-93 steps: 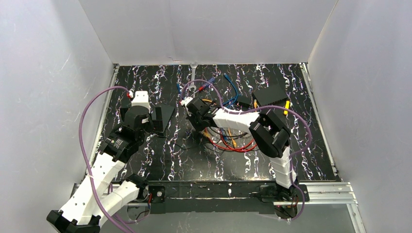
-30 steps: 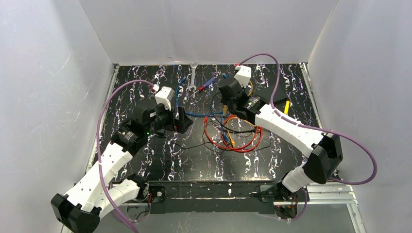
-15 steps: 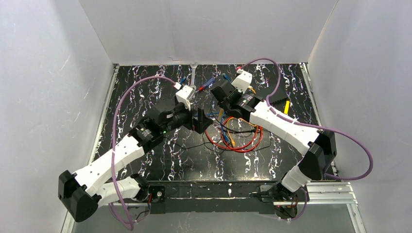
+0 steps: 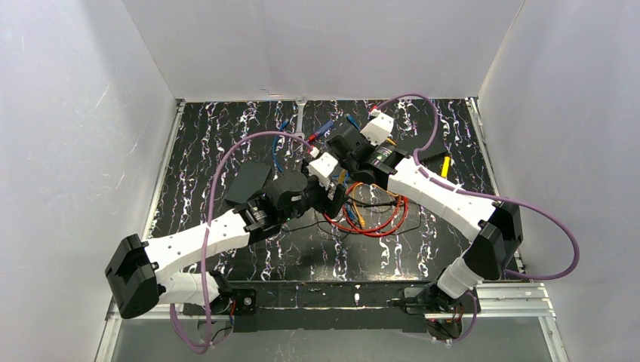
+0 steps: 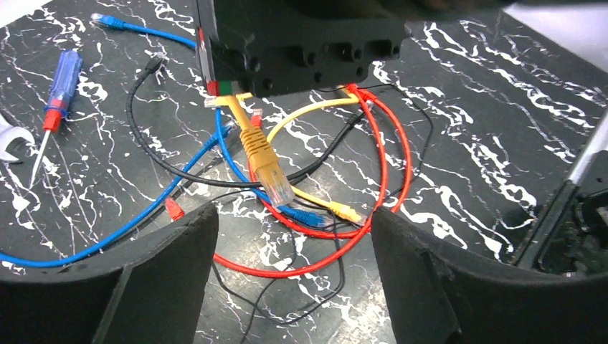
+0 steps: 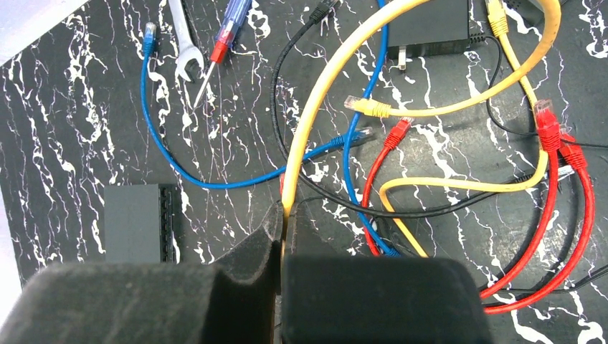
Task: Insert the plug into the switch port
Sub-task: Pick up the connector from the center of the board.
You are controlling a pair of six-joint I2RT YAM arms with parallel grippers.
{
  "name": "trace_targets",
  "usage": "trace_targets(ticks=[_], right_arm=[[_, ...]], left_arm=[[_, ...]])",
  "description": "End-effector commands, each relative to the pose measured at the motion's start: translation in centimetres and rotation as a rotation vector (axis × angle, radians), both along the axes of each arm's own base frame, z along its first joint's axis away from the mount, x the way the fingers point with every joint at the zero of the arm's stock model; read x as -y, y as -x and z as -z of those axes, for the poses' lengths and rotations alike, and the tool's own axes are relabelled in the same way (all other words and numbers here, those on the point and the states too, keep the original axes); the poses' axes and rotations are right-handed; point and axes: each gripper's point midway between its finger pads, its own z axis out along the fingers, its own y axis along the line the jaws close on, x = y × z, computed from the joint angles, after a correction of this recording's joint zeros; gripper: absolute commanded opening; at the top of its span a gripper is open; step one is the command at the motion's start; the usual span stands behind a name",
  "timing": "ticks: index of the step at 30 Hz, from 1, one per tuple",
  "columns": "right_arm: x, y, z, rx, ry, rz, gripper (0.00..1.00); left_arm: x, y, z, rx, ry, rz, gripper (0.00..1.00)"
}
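The switch (image 6: 136, 223) is a flat black box with a row of sockets along its right edge. It lies on the table, left of centre in the top view (image 4: 247, 183). My right gripper (image 6: 282, 215) is shut on a yellow cable (image 6: 323, 107). Its clear plug (image 5: 276, 183) hangs below the fingers in the left wrist view. My left gripper (image 5: 294, 215) is open and empty, low over the cable tangle, facing the right gripper and the hanging plug. The switch lies well to the left of both grippers.
Red (image 5: 391, 172), blue (image 6: 215, 179) and black (image 5: 165, 161) cables lie tangled at mid-table. A screwdriver (image 6: 228, 29) and a wrench (image 6: 188, 54) lie at the back. A black adapter block (image 6: 430, 29) and a plain black slab (image 4: 432, 153) sit back right.
My left arm has swung right from beside the switch to the table centre, up to the right gripper. The switch now shows uncovered on the table. The right gripper has moved right and towards the back of the table.
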Motion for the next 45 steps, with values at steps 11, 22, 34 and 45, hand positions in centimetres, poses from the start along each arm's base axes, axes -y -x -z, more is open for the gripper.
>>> trace_targets(ticks=[11, 22, 34, 45], right_arm=[[-0.2, 0.3, -1.0, 0.024, -0.063, 0.017, 0.01], [-0.6, 0.4, -0.7, 0.013, -0.076, 0.008, 0.01], [-0.6, 0.3, -1.5, 0.062, -0.089, -0.033, 0.03], [-0.1, 0.8, -9.1, 0.396, -0.140, -0.230, 0.61]], left_arm=[[0.2, -2.5, 1.9, 0.155, 0.030, -0.136, 0.47], [0.6, -2.6, 2.0, 0.177, 0.067, -0.139, 0.38], [-0.8, -2.7, 0.5, 0.241, 0.061, -0.167, 0.00], [-6.0, -4.1, -5.6, 0.278, 0.079, -0.237, 0.00]])
